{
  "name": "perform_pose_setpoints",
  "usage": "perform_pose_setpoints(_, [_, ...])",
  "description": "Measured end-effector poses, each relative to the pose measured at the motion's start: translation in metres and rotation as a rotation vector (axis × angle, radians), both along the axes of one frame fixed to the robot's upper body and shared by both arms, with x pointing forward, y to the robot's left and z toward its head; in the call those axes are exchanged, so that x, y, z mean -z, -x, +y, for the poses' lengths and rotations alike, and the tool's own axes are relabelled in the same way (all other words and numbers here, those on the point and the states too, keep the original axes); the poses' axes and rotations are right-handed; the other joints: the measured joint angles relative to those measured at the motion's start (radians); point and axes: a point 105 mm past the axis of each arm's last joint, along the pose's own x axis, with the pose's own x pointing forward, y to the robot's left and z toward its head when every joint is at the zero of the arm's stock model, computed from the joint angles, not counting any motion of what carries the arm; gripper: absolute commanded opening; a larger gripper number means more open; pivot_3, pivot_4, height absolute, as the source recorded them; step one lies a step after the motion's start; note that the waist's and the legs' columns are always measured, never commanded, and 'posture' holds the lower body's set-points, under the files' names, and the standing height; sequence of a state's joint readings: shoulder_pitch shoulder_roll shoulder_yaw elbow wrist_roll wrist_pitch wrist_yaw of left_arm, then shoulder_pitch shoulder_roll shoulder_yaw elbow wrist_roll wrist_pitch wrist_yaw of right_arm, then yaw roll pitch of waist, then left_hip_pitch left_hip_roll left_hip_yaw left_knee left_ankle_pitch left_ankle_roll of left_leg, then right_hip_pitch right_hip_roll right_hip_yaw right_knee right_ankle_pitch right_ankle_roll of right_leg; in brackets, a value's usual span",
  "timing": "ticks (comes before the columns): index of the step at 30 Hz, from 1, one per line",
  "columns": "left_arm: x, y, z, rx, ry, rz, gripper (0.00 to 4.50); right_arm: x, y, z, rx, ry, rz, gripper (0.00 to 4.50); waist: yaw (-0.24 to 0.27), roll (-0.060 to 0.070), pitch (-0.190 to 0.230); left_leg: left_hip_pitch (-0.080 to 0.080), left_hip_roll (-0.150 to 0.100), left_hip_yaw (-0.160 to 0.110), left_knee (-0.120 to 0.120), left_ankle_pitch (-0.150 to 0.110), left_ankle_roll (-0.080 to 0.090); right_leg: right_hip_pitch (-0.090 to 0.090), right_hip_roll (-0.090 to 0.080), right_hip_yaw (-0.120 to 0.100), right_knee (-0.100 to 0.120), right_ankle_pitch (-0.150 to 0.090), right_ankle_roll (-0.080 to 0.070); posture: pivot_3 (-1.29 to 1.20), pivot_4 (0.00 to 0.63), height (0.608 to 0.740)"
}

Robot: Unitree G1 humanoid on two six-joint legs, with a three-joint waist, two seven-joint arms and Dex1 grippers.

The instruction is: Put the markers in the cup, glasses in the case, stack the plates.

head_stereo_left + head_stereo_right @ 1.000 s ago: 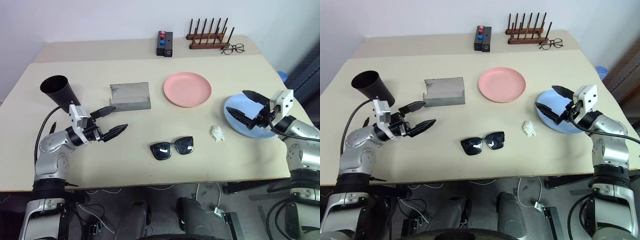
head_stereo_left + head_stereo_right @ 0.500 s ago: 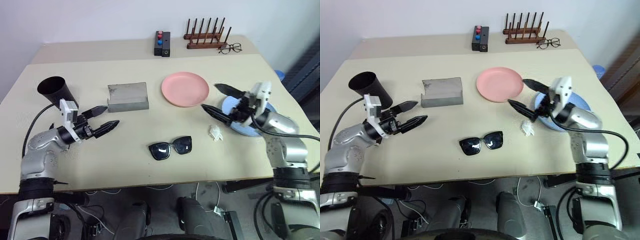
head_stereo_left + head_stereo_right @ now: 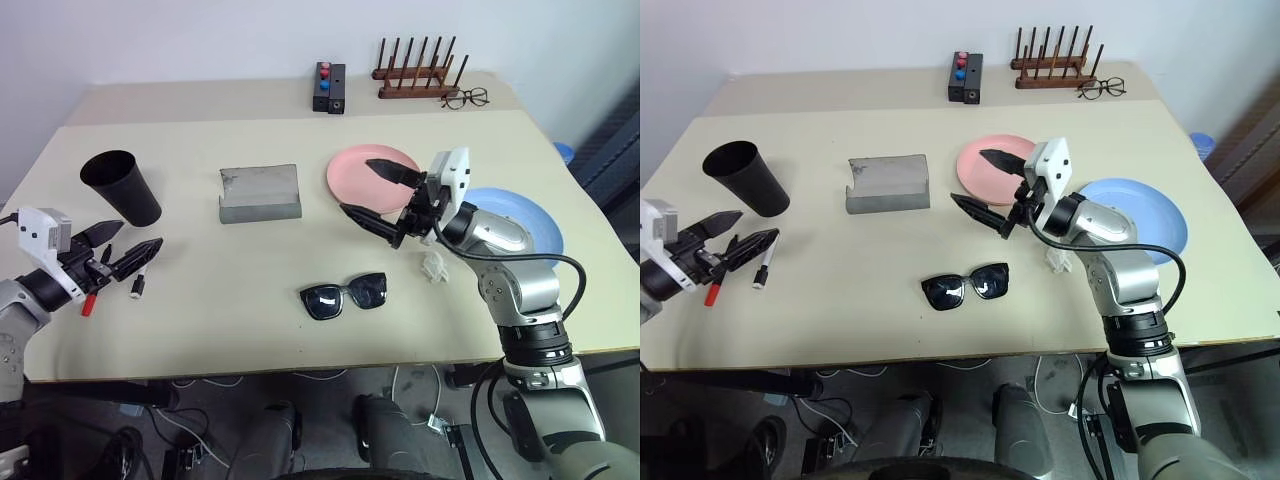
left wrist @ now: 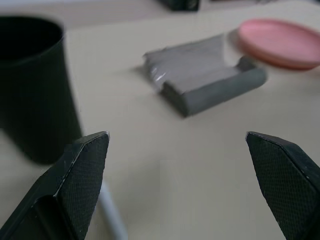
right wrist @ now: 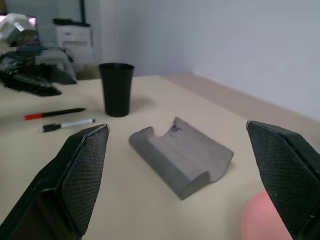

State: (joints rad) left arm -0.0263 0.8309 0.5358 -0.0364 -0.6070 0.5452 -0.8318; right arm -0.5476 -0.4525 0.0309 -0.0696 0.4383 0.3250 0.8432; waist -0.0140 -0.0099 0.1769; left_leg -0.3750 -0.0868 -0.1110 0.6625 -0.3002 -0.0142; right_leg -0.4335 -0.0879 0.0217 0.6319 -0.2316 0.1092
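Nearest the robot, the black sunglasses (image 3: 344, 296) lie folded near the table's (image 3: 250, 340) near edge, lenses up, untouched. Just right of them sits a small white crumpled object (image 3: 434, 266).

At the near left, the left gripper (image 3: 118, 252) has swung out leftward since a second ago, its fingers spread and holding nothing — and that uncovers two markers beside it, a red-capped one (image 3: 716, 285) and a white one with black ends (image 3: 765, 266). Neither is in the black cup (image 3: 122, 187), which stands upright just beyond them.

The right gripper (image 3: 372, 190) has crossed left from the light blue plate (image 3: 520, 220), now bare at the right, and hovers with fingers wide apart over the near-left rim of the salmon pink plate (image 3: 362, 180). The plates lie side by side, unstacked; I judge nothing of the task is finished.

The grey case (image 3: 260, 192) lies mid-table. The head views make it look like a plain block — the right wrist view shows its curved open shell (image 5: 180, 155), ready to take the sunglasses.

Farthest away stand a black box with red and blue knobs (image 3: 328, 87), a wooden peg rack (image 3: 417, 70) and clear eyeglasses (image 3: 467, 97).
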Motion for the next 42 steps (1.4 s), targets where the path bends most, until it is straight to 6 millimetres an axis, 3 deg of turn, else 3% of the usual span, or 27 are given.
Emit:
perform_pose_setpoints(5, [0.003, 0.006, 0.019, -0.104, 0.011, 0.124, 4.50, -0.003, 0.003, 0.003, -0.058, 0.050, 0.081, 4.48, 0.000, 0.001, 0.000, 0.000, 0.000, 0.000, 0.000, 0.000, 0.000, 0.000, 0.000, 0.000, 0.000, 0.000, 0.000, 0.00, 0.150, 0.740])
perform_pose_setpoints(10, [0.013, 0.011, 0.049, -0.304, -0.018, 0.279, 4.50, -0.015, 0.007, 0.016, -0.100, 0.057, -0.005, 4.48, -0.002, 0.000, 0.000, 0.000, 0.000, 0.000, -0.001, 0.000, 0.000, -0.001, 0.000, 0.000, 0.000, 0.000, 0.000, 0.00, 0.150, 0.740])
perform_pose_setpoints(13, [0.007, 0.008, 0.064, -0.396, -0.014, 0.318, 4.50, -0.010, 0.013, 0.022, -0.136, 0.047, -0.007, 4.48, 0.003, -0.001, 0.000, 0.000, 0.000, -0.001, -0.001, 0.000, 0.000, 0.000, 0.000, -0.001, 0.000, 0.000, 0.000, 0.00, 0.150, 0.740])
perform_pose_setpoints(16, [0.001, 0.004, 0.075, -0.445, -0.032, 0.355, 4.50, 0.007, 0.019, 0.024, -0.149, 0.082, -0.029, 4.48, 0.003, -0.001, 0.000, 0.000, -0.001, 0.000, -0.001, 0.000, 0.000, 0.000, 0.000, -0.001, 0.000, 0.000, 0.000, 0.00, 0.150, 0.740])
perform_pose_setpoints(27, [0.015, -0.033, 0.080, -0.495, -0.073, 0.558, 4.50, 0.009, 0.019, 0.024, -0.146, 0.084, -0.051, 4.48, -0.003, -0.001, 0.000, -0.001, -0.001, 0.000, -0.001, 0.003, -0.005, -0.003, 0.000, -0.001, 0.002, 0.000, 0.000, 0.00, 0.150, 0.740])
perform_pose_setpoints(35, [0.023, -0.041, 0.080, -0.482, -0.114, 0.637, 4.50, 0.009, 0.021, 0.021, -0.129, 0.086, -0.052, 4.48, -0.005, -0.001, 0.000, -0.001, -0.001, 0.000, -0.001, 0.003, -0.005, -0.003, 0.000, -0.001, 0.002, 0.000, 0.000, 0.00, 0.150, 0.740])
perform_pose_setpoints(38, [0.037, -0.040, 0.078, -0.475, -0.120, 0.676, 3.72, 0.007, 0.022, 0.020, -0.121, 0.090, -0.061, 4.50, -0.003, -0.001, 0.000, -0.002, -0.001, 0.000, -0.001, 0.003, -0.005, -0.003, 0.000, -0.001, 0.002, 0.000, 0.000, 0.00, 0.150, 0.740])
perform_pose_setpoints(42, [0.044, -0.042, 0.077, -0.472, -0.120, 0.685, 1.70, 0.007, 0.021, 0.018, -0.113, 0.098, -0.065, 4.50, -0.002, -0.001, -0.001, -0.002, -0.001, 0.000, 0.000, 0.003, -0.004, -0.003, 0.000, -0.001, 0.002, 0.000, 0.000, 0.00, 0.150, 0.740])
